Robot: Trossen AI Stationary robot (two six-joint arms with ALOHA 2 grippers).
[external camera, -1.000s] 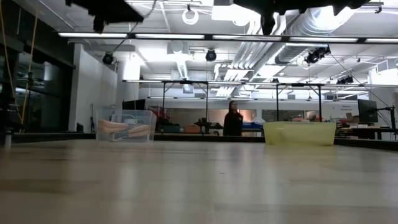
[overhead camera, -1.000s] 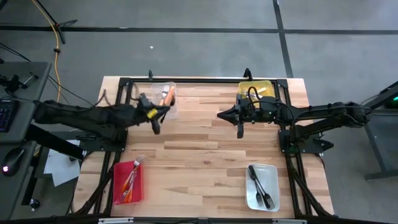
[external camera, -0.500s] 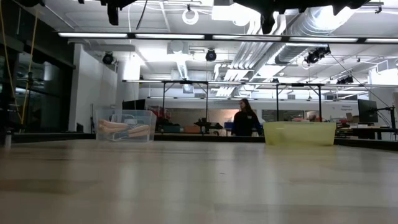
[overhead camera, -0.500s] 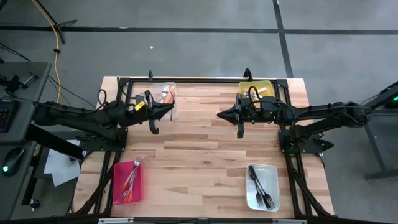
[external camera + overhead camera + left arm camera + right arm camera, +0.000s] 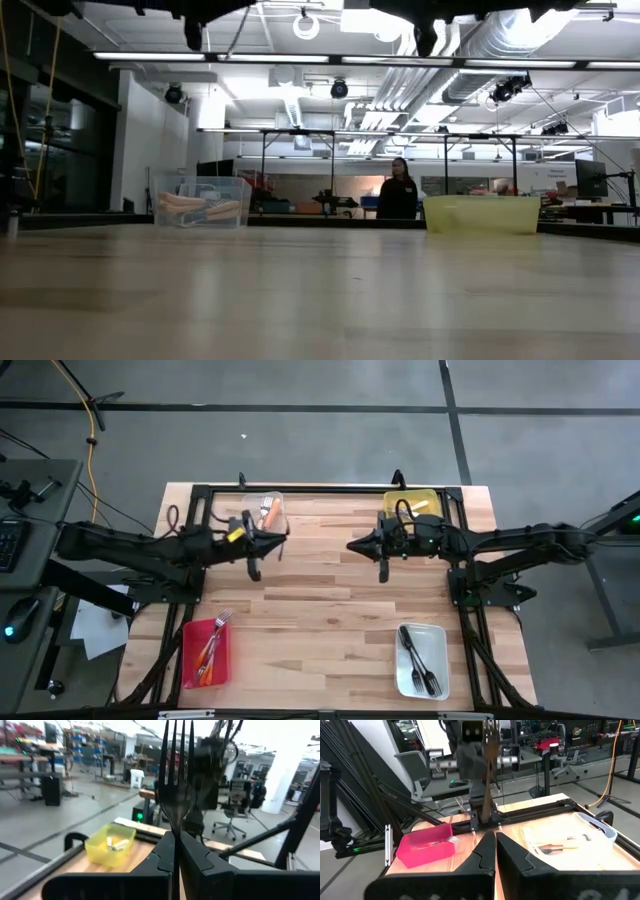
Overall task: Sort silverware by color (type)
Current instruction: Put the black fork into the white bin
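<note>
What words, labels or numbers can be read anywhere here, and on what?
None can be read.
Yellow tag on the left arm: too small to tell if it bears text.
Bins on the table, red, white, yellow, clear: no labels visible.
Signs and screens in the room behind: too blurred to read.

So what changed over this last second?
The left hand, shut on a dark fork, drifted right toward the table's middle. In the low view a person walked right. The right hand stayed shut and in place; all four bins stayed put.
</note>
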